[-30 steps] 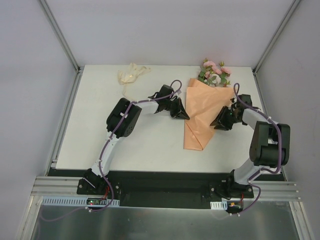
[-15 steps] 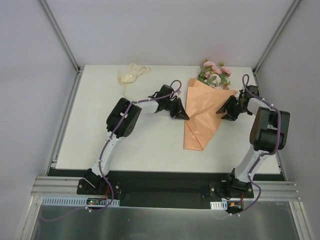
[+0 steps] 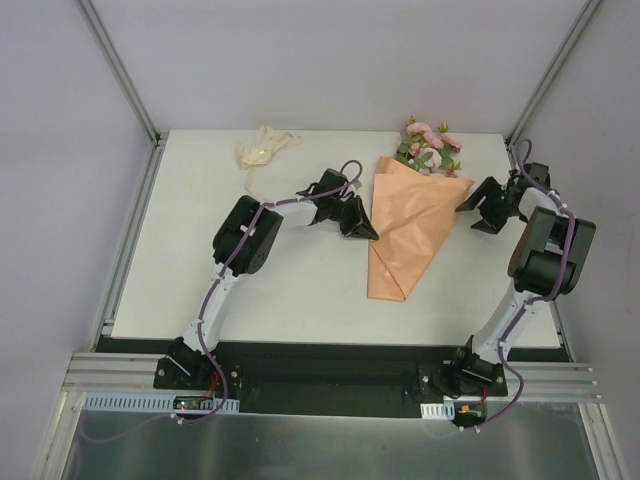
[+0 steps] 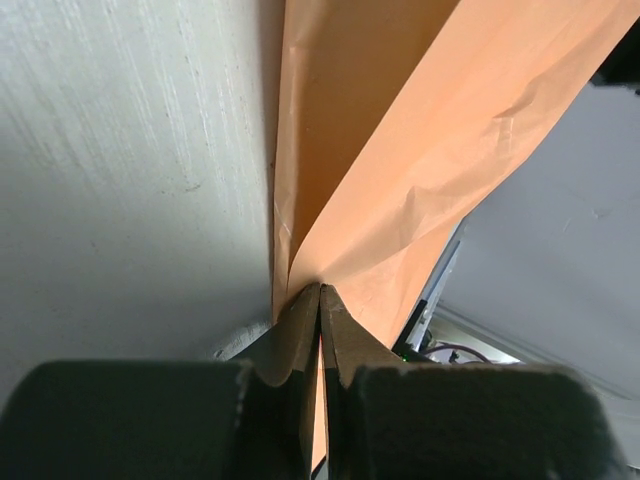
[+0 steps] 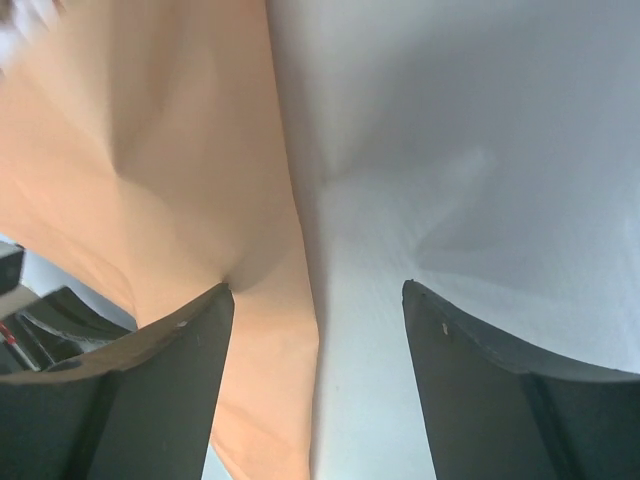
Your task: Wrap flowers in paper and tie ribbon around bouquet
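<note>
Tabletop [image 3: 300, 290]: right tool [image 3: 468, 218] agape beside paper [image 3: 405, 235]

Bright, even light fell on the counter [image 3: 300, 290], leaving only faint shadows beneath the arms [image 3: 245, 240]. A dark shadow edged the paper [image 4: 420, 150] in the left wrist view; the right wrist view was soft, its fingers [image 5: 170, 380] blurred.

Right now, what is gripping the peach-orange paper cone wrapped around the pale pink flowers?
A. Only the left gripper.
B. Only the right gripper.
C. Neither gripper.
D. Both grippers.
A: the left gripper is pinched shut on the left edge of the peach-orange paper cone, while the right gripper stands wide open off the cone's right side, clamping nothing.
</note>
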